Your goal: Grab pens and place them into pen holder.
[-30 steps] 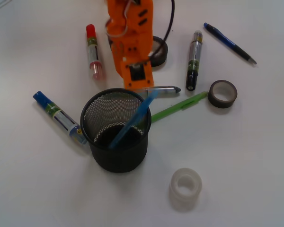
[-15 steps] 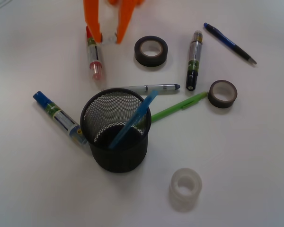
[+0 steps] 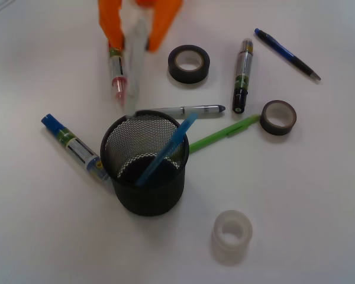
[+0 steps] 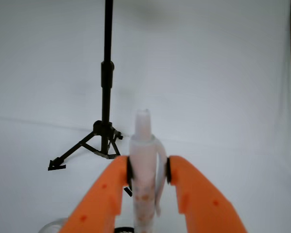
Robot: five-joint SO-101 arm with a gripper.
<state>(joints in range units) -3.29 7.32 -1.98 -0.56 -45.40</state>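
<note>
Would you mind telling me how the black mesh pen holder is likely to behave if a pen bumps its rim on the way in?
The pen holder is wire mesh, so probably light and apt to slide on the smooth white table. It looks wide against its height, so tipping seems unlikely. The light blue pen leans on its rim, adding little weight.

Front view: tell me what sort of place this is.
Likely a lab tabletop rigged for robot trials: a plain white table, scattered pens and tape rolls around a mesh holder, and a black tripod standing behind.
</note>
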